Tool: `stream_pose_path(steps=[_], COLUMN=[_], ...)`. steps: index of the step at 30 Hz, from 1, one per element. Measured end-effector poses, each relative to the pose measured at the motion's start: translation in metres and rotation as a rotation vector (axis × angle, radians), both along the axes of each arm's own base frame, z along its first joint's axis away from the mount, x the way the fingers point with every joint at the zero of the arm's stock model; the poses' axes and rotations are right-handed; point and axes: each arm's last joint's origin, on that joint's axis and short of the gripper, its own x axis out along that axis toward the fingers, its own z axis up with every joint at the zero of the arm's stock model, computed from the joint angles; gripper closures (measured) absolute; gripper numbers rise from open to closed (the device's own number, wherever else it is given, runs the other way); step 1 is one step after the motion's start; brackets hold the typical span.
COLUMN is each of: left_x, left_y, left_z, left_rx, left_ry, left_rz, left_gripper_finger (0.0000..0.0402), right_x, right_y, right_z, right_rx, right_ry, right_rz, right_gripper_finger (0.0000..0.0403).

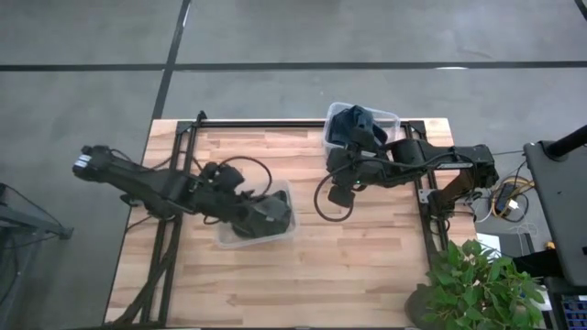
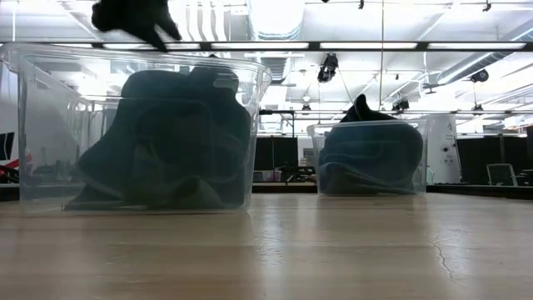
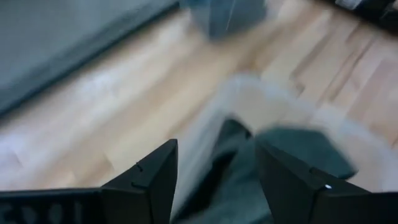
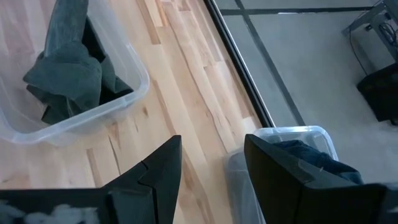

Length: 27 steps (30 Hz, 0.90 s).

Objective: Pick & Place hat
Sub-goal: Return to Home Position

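Wooden counter (image 1: 367, 266): green caps (image 2: 166, 142) in the nine-o'clock bin (image 2: 25, 125) under the left jaws, blue caps (image 2: 371, 158) at one o'clock by the right jaws; both about half open, empty. Soft, light, I reckon: pinch a brim.

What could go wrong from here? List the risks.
1. The left hand hangs open over the green caps in the near bin; when it pulls back, a finger might snag fabric or the rim.
2. The right hand, open, sits beside the far bin at the table edge, with the blue cap heaped above its rim; a swing could nudge it.
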Motion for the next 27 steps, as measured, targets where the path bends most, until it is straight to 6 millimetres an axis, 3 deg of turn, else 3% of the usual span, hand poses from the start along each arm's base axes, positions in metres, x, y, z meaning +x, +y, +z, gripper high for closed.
stream_pose_path(steps=[4, 7, 9, 12, 16, 22, 27], left_x=[-0.008, -0.015, -0.020, -0.029, -0.037, -0.050, -0.064], left_y=[0.004, 0.011, 0.012, 0.014, 0.018, 0.012, 0.006], left_z=[0.022, 0.031, 0.034, 0.039, 0.045, 0.054, 0.044], left_rx=[0.051, 0.069, 0.089, 0.092, 0.123, 0.143, 0.178], left_ry=[-0.077, -0.071, -0.061, -0.086, -0.117, -0.186, -0.301], left_rz=[0.028, 0.010, -0.033, -0.043, -0.031, -0.145, -0.256], left_gripper_finger=[0.0198, 0.0203, 0.0224, 0.0291, 0.0387, 0.0400, 0.0400], right_x=[-0.001, -0.001, -0.003, -0.007, -0.016, -0.045, -0.078], right_y=[0.000, 0.001, 0.003, 0.008, 0.015, 0.033, 0.043], right_z=[0.000, -0.001, -0.004, -0.013, -0.029, -0.049, -0.065], right_rx=[0.000, 0.022, 0.028, 0.030, 0.086, 0.136, 0.156], right_ry=[0.007, 0.002, 0.014, 0.039, 0.024, -0.173, -0.399], right_rz=[0.000, -0.002, 0.011, 0.042, 0.103, 0.276, 0.461], right_gripper_finger=[0.0238, 0.0273, 0.0317, 0.0380, 0.0394, 0.0395, 0.0395])
